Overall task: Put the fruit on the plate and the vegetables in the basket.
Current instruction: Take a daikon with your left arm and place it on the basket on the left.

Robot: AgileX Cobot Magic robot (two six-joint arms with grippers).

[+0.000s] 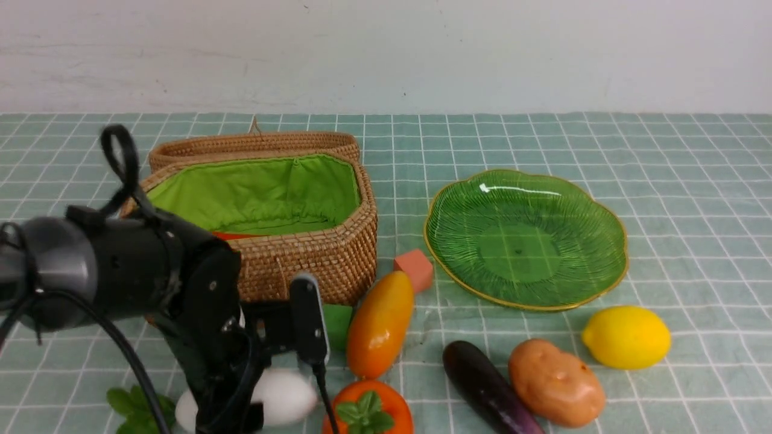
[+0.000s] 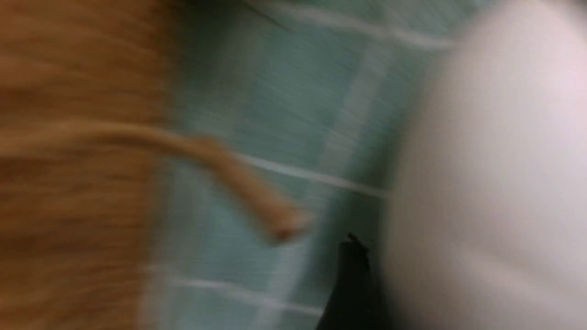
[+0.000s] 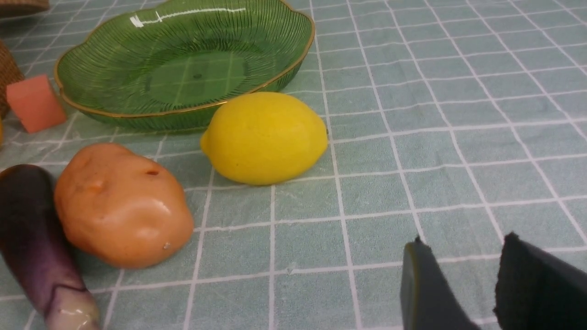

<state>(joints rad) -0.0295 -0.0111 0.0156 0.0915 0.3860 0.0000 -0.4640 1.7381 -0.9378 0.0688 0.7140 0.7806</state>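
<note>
White radish (image 1: 280, 396), near side of the basket (image 1: 307, 259), on the cloth, leaves out to the robot's left. Judged step: grasp it for the basket. Left gripper (image 1: 282, 389) low over it, fingers looking widely parted; no firm hold shown. Right gripper (image 3: 463, 240) has a narrow gap, nothing between its fingers.

Procedure: centre the fingers across the radish's thick body, not its leaves. Lower until both pads sit past its widest part, then squeeze evenly; the smooth round skin could roll or squirt away. Keep clear of the basket's near wall and its dangling wicker strand (image 2: 247, 188). Lift straight up above the rim before crossing inward, and release low over the green lining (image 1: 265, 187). Mind the persimmon (image 1: 392, 410) and mango (image 1: 383, 322), both on the basket's near side toward the robot's right; a wide finger might nudge either.

Poorly seen: the arm covers the radish's middle and part of the basket's near-left wall. Left wrist view is blurred, with one dark finger partly in frame beside a pale mass, presumably the radish; contact cannot be told. Inside the basket, a red piece (image 1: 235, 235) is mostly hidden, perhaps the pepper. Persimmon and eggplant (image 1: 488, 386), farther right of the basket, are cut off in the front view.
</note>
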